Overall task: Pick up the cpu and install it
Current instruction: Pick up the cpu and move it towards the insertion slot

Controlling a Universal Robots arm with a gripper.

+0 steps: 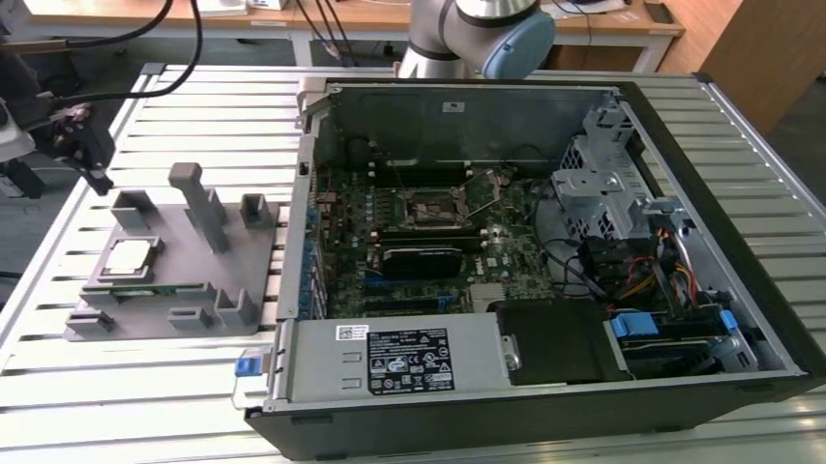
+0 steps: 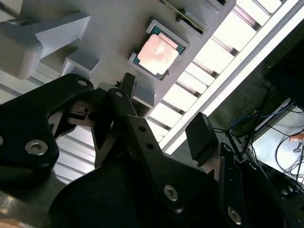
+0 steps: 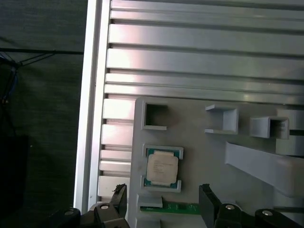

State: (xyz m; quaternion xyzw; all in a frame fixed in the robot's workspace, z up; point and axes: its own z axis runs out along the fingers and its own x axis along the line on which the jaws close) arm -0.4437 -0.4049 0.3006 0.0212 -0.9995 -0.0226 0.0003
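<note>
The cpu [image 1: 130, 256] is a small square chip with a pale silver top, lying in a recess of the grey plastic holder [image 1: 246, 266] at the exterior view's left. Both wrist views look down on the cpu [image 2: 158, 52] [image 3: 162, 167] in its recess. My gripper [image 1: 93, 174] hangs above the table off the holder's far corner, apart from the cpu. In both wrist views my gripper [image 2: 164, 114] [image 3: 163, 199] stands open, its black fingers [image 2: 202, 137] spread with nothing between them. The dark motherboard socket [image 1: 432, 205] sits inside the open computer case [image 1: 722, 193].
A long green memory stick [image 1: 142, 287] [image 3: 175, 207] lies in the holder beside the cpu. Upright grey posts [image 1: 200, 203] rise from the holder. The slatted metal table [image 1: 193, 106] ends close to the holder, with dark floor and cables [image 2: 266, 123] beyond the edge.
</note>
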